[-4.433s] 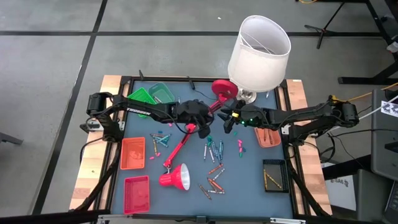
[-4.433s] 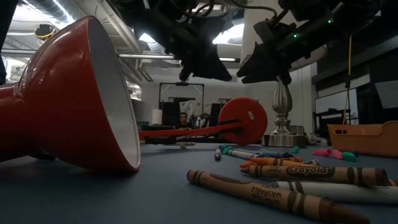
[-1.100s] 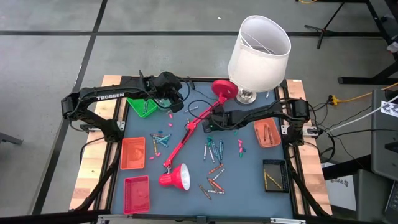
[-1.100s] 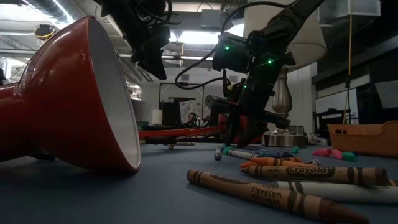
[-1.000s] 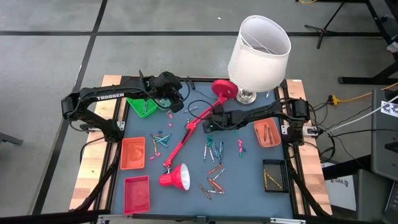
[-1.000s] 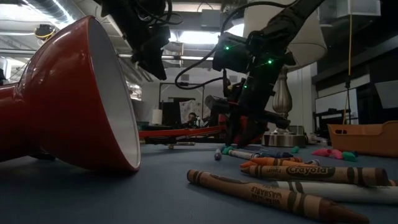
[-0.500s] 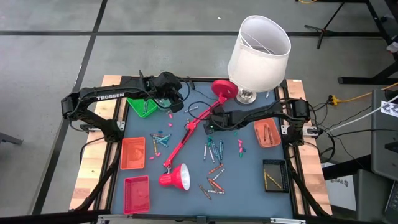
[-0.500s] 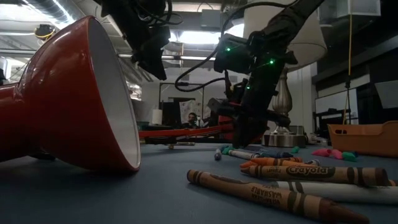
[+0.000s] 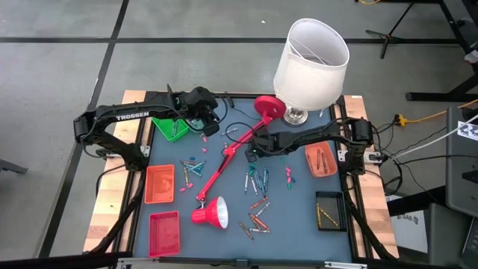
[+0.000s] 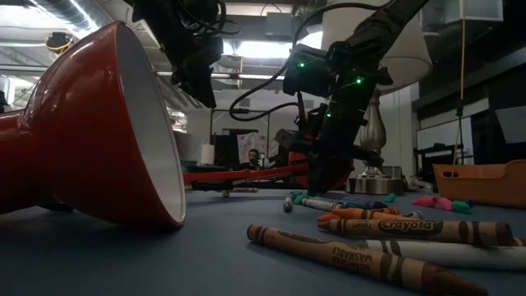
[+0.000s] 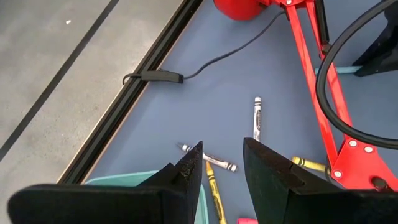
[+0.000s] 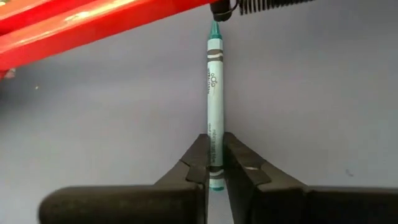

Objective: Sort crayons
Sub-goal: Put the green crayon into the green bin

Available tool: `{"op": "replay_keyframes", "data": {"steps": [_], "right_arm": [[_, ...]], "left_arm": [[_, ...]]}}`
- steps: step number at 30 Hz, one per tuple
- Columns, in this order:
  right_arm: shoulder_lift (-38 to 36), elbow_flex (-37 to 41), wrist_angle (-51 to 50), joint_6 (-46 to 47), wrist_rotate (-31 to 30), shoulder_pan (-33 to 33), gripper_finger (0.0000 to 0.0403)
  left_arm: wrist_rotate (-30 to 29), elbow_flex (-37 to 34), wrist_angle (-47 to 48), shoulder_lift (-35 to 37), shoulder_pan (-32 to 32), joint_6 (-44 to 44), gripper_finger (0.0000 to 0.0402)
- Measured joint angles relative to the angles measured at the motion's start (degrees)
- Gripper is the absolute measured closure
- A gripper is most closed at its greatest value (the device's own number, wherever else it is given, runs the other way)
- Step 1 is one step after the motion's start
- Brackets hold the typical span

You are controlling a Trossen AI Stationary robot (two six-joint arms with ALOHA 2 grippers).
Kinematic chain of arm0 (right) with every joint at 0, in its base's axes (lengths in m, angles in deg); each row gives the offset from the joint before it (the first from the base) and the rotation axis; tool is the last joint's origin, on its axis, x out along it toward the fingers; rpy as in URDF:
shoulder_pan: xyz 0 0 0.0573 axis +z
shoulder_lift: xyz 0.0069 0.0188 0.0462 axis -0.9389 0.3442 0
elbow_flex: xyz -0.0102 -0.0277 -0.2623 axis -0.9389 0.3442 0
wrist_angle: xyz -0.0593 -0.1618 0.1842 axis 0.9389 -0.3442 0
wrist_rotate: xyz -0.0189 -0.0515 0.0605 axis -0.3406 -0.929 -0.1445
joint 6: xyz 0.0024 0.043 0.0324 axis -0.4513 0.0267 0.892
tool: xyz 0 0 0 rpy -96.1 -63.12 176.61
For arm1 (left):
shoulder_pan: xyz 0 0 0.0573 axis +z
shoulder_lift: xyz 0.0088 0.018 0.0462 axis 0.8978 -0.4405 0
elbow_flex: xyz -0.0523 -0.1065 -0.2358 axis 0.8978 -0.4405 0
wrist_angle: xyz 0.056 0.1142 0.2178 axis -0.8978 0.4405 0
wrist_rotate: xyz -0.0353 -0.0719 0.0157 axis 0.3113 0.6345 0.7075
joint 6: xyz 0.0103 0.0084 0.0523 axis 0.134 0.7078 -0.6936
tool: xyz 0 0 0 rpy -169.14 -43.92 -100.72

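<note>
The red lamp arm [image 12: 93, 22] is seen lying right at the tip of the teal crayon [image 12: 214, 87], which rests flat on the blue table [image 9: 299, 202] near its middle. The right gripper [image 12: 214, 163] is pinched on the crayon's lower end. A straight, slow lift is advised, clear of the lamp. The left gripper [image 11: 222, 163] is held parted, empty, by the green bin [image 9: 170, 125].

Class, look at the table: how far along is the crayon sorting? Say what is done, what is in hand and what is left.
Done: some crayons already lie in the green bin, orange bin and black bin. In hand: the right gripper is shut on a teal crayon beside the red lamp arm; the left gripper hangs open by the green bin. Left: many loose crayons lie scattered on the mat.
</note>
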Motion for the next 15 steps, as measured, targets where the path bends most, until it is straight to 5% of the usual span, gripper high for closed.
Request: {"op": "replay_keyframes", "data": {"steps": [15], "right_arm": [[-8.3, 0.3, -6.8, -9.2, 10.0, 0.1, 0.0384]], "left_arm": [[2.2, 0.0, 4.3, 0.0, -0.5, 0.0, 0.0302]]}}
